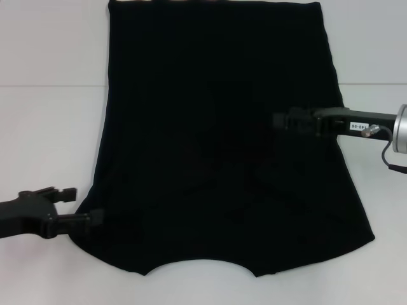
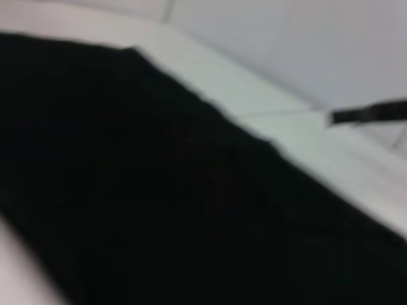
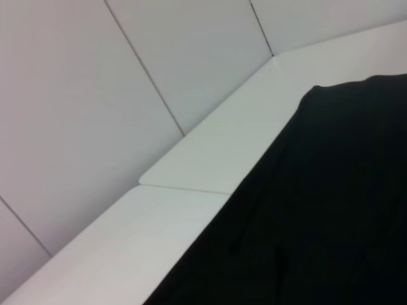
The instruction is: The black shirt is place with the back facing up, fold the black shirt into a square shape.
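Black shirt flat on tabletop. Left gripper at shirt's near-left corner, right gripper over right side; left gripper open, right grip state unclear. Risk: weak pinch, fabric slips, fold skews.

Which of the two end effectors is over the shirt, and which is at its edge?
The right end effector reaches in over the black shirt from its right side. The left end effector sits at the shirt's near left corner.

Both arms end in matte black, blocky grippers, the left gripper all black, the right gripper bearing a small white label, a silver cylindrical wrist and a thin black cable
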